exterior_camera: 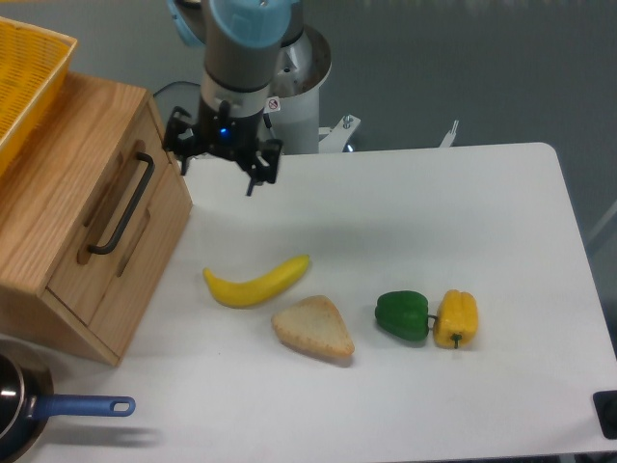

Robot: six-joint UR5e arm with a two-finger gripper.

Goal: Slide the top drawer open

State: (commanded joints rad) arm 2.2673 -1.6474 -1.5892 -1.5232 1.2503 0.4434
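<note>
Cabinet (72, 222) at left, banana (256, 282) beside it, bread (313, 328) in front, two peppers (427, 317) right

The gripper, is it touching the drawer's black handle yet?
Apart. The camera view shows the open gripper hanging right of the top drawer, with bare cabinet wood between its fingers and the black handle.
</note>
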